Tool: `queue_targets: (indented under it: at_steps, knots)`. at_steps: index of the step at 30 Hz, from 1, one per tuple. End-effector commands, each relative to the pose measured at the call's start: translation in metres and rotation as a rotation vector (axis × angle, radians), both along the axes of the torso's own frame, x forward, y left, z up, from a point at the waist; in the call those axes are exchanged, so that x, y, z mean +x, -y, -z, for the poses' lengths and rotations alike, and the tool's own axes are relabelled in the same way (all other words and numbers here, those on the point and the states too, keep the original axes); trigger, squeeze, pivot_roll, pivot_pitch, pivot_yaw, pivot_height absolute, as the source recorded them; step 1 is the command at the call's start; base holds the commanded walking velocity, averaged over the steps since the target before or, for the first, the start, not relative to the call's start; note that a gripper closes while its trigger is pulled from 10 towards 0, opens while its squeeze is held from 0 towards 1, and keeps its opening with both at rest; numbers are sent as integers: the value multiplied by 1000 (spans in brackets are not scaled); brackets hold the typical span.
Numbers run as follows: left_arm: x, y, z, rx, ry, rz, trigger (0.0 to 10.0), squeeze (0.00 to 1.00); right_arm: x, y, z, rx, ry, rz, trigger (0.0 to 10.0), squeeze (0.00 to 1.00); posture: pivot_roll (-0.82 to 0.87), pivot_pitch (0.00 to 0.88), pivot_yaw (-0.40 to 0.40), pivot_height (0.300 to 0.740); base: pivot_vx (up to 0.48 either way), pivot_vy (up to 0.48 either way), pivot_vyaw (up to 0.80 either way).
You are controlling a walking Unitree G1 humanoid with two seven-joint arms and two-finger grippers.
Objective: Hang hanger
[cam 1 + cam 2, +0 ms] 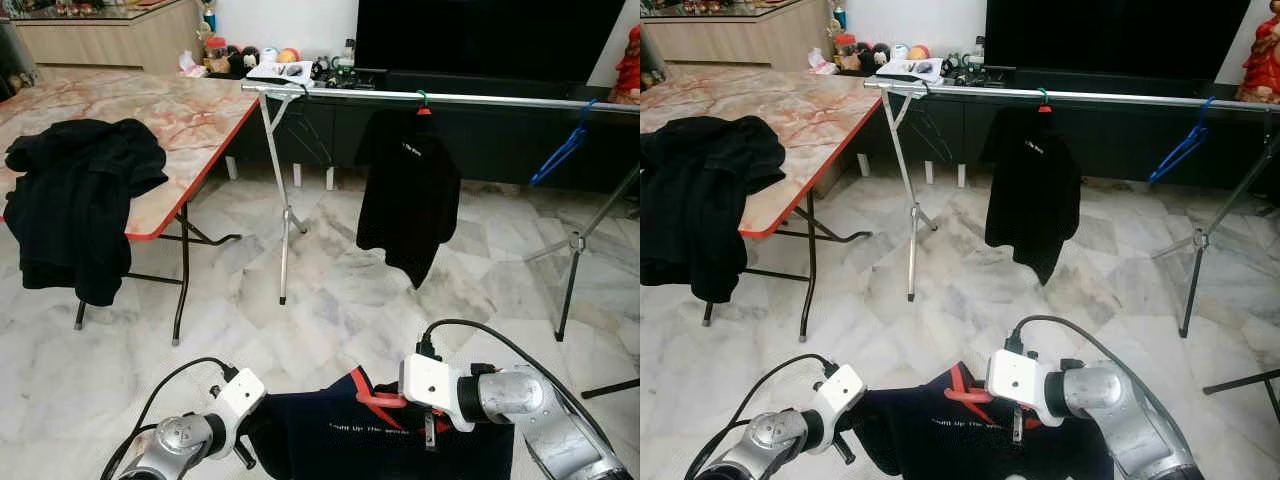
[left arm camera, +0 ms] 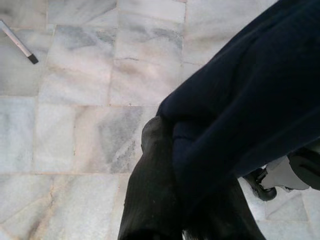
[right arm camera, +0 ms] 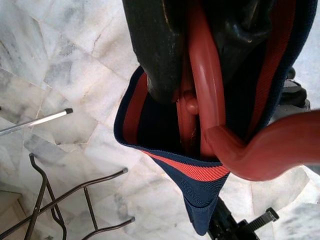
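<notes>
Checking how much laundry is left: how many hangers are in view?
4. A red hanger in the right claw, carrying the navy shirt; a green one on the rail under a black shirt; an empty blue one farther right; an empty dark one at the rail's left end. Others may be hidden.

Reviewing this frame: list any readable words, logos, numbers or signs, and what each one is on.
Navy shirt held on the red hanger by the right gripper, its side gripped by the left gripper: one line of white print, too blurred to quote reliably.
Black shirt hanging on the rail: a small white chest mark, too small to read.
Black garment on the folding table: no text visible.
</notes>
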State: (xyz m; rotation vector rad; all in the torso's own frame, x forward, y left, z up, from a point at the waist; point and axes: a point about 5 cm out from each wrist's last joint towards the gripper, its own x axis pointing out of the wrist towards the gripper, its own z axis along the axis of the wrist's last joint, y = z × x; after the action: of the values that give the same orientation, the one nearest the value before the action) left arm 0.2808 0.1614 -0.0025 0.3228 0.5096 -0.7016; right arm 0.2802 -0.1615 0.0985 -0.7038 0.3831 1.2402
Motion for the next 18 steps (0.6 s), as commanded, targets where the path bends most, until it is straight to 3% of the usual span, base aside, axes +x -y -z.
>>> queue_targets:
  at_steps: [1,4,10,18]
  knots:
    - [0,-8,1,18,-3,-42,0,0,0,2,-4,-22,31,-11,10000,0,25,42,33,740,0,0,0]
    - [0,-19,2,35,7,-134,0,0,3,16,2,-101,36,45,10000,0,24,38,36,740,0,0,0]
    - [-4,-33,6,91,24,-209,0,0,-1,41,16,-267,30,74,10000,0,28,40,37,740,0,0,0]
    - [-10,-57,11,200,12,-368,0,0,4,66,8,-261,60,233,10000,0,26,54,42,740,0,0,0]
